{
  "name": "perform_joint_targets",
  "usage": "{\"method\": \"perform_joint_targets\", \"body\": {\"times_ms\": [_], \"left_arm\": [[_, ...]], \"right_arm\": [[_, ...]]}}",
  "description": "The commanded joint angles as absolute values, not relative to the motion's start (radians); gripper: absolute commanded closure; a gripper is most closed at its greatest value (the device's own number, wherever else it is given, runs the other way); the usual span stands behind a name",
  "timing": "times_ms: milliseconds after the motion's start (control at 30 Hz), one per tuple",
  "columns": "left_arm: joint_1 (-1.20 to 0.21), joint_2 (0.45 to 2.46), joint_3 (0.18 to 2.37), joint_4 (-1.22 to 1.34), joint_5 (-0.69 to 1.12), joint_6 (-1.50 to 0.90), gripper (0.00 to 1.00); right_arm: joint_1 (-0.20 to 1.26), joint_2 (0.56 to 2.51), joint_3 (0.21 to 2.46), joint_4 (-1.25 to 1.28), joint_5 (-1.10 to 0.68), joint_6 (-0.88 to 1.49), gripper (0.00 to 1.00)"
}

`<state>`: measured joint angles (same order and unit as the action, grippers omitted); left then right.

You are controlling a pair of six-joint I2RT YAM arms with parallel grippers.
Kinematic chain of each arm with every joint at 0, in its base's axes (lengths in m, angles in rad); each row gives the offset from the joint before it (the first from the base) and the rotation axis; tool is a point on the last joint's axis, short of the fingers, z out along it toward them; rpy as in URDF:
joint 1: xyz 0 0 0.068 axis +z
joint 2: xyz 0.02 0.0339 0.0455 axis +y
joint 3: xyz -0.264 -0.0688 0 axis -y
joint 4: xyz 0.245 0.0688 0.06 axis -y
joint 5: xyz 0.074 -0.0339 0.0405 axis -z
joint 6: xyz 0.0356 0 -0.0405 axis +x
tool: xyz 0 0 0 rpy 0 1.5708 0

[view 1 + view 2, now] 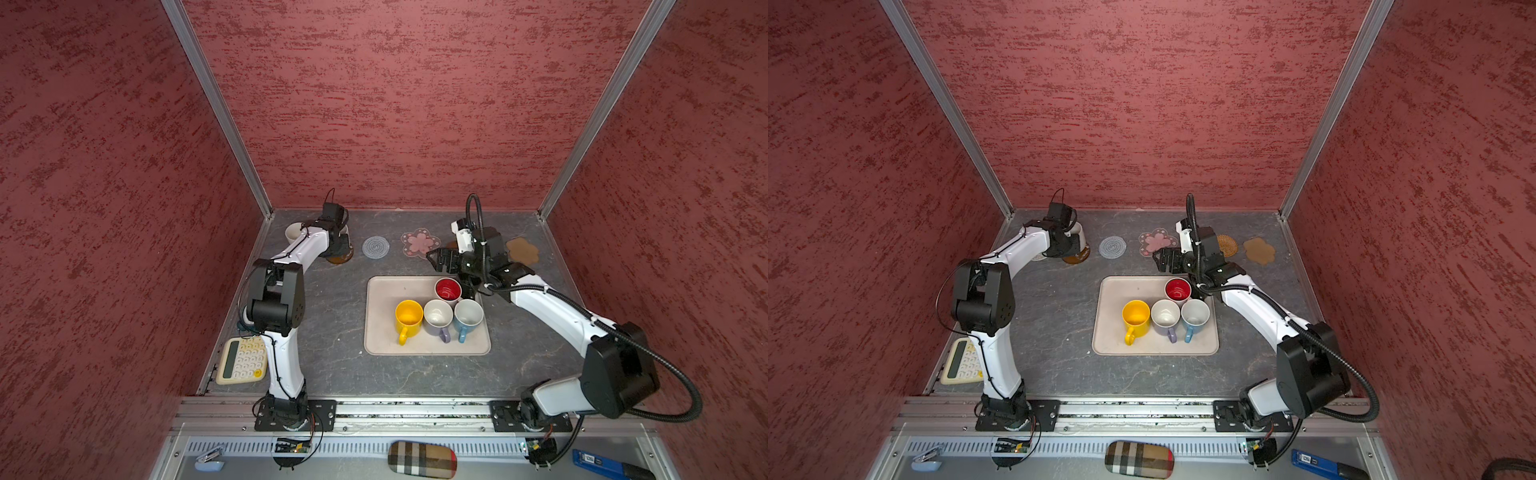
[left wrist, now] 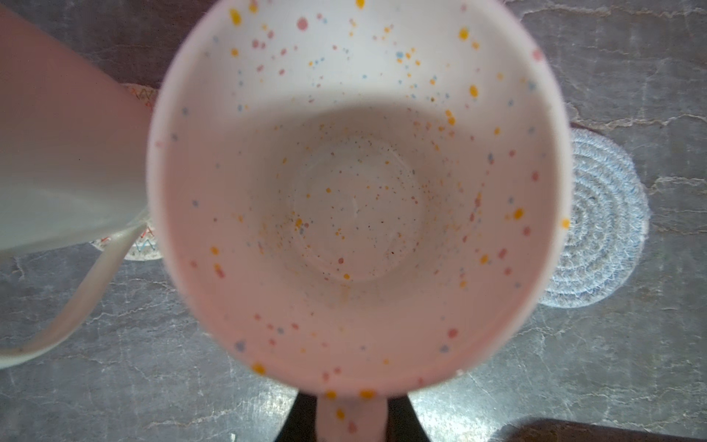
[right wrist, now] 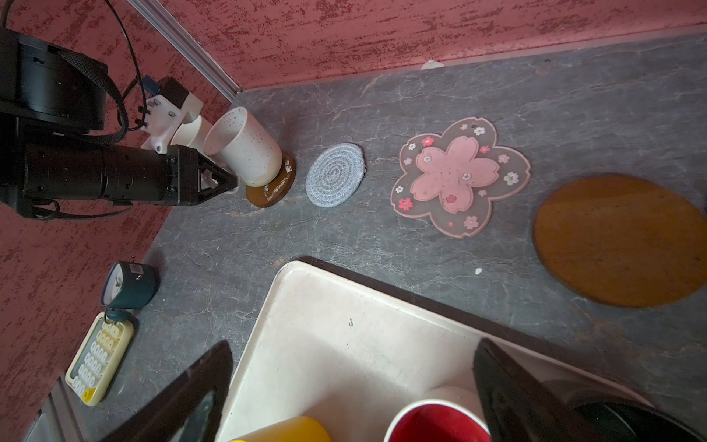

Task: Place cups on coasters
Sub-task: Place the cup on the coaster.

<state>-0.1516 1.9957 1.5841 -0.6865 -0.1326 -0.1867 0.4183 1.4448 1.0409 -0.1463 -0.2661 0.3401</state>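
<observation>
right wrist: left fingers pinch handle of speckled mug on brown disc; right fingers spread

In both top views the left arm is covering most of the speckled white mug, leaving only an edge of the brown disc coaster beneath it showing. The plain white mug is hiding nearly all of its beige woven coaster. The right arm is covering the black mug, which the right wrist view's edge is also cutting off, and half the tan rattan round. In the left wrist view the speckled white mug is showing blurred.
</observation>
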Motion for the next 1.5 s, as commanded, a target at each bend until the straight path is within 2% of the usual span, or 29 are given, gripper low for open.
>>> {"method": "perform_joint_targets", "body": {"times_ms": [0, 367, 533, 733, 767, 833, 900, 1100, 1367, 1400, 1433, 1467], "left_arm": [[-0.155, 1.977, 1.600, -0.596, -0.147, -0.187, 1.00], [-0.161, 1.981, 1.571, -0.590, -0.152, -0.195, 1.00], [-0.166, 1.977, 1.557, -0.584, -0.157, -0.199, 0.91], [-0.167, 1.979, 1.548, -0.588, -0.164, -0.204, 0.77], [-0.168, 1.979, 1.546, -0.588, -0.164, -0.205, 0.72], [-0.169, 1.977, 1.542, -0.588, -0.162, -0.205, 0.58], [-0.171, 1.971, 1.532, -0.585, -0.169, -0.206, 0.50], [-0.170, 1.948, 1.528, -0.588, -0.168, -0.208, 0.39], [-0.170, 1.868, 1.545, -0.642, -0.186, -0.209, 0.19], [-0.171, 1.856, 1.549, -0.650, -0.183, -0.210, 0.14], [-0.172, 1.843, 1.552, -0.663, -0.181, -0.210, 0.02], [-0.173, 1.829, 1.557, -0.676, -0.176, -0.209, 0.01]], "right_arm": [[0.426, 1.448, 1.083, -0.118, -0.280, 0.330, 0.01], [0.428, 1.448, 1.058, -0.103, -0.287, 0.336, 0.01], [0.428, 1.440, 1.048, -0.096, -0.285, 0.339, 0.01], [0.428, 1.435, 1.046, -0.097, -0.286, 0.339, 0.01], [0.428, 1.433, 1.045, -0.098, -0.286, 0.339, 0.01], [0.428, 1.429, 1.043, -0.099, -0.286, 0.339, 0.01], [0.428, 1.423, 1.040, -0.101, -0.280, 0.340, 0.01], [0.430, 1.414, 1.039, -0.136, -0.219, 0.376, 0.02], [0.440, 1.378, 1.063, -0.242, -0.165, 0.370, 0.06], [0.441, 1.370, 1.066, -0.258, -0.161, 0.365, 0.08], [0.442, 1.359, 1.070, -0.276, -0.157, 0.364, 0.10], [0.443, 1.349, 1.074, -0.296, -0.151, 0.361, 0.12]]}}
